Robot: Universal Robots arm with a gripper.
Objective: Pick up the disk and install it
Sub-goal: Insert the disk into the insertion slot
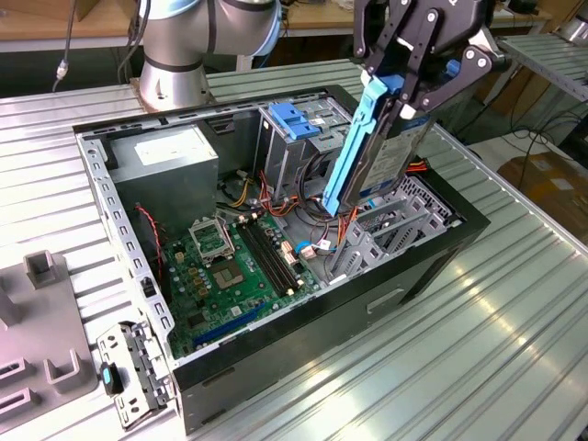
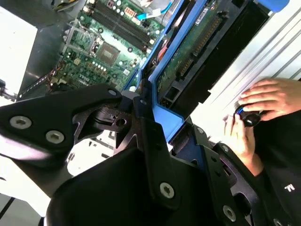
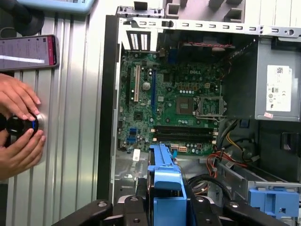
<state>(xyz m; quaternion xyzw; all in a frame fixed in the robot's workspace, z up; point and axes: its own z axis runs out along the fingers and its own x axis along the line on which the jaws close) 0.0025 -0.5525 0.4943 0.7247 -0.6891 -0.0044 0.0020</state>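
Observation:
My gripper (image 1: pixel 405 99) is shut on the disk (image 1: pixel 372 161), a silver-grey drive with blue side rails. It hangs tilted, lower end down, over the right part of the open computer case (image 1: pixel 432 266) in the exterior view. The second wrist view shows the disk's green circuit underside (image 2: pixel 193 52) and blue rail running away from my gripper (image 2: pixel 143 115). In the first wrist view the disk's blue rail (image 3: pixel 164 181) sits between the black fingers (image 3: pixel 200 209), above the motherboard (image 3: pixel 174 108). The disk's lower end is above the metal bays and cables, clear of them.
Inside the case are the grey power-supply box (image 1: pixel 170 165), a metal cage with a blue cap (image 1: pixel 294 119) and loose cables (image 1: pixel 317 243). A person's hands (image 3: pixel 19 122) hold a small knob beside the case, near a phone (image 3: pixel 28 52). A loose bracket (image 1: pixel 129 367) lies at the case's near corner.

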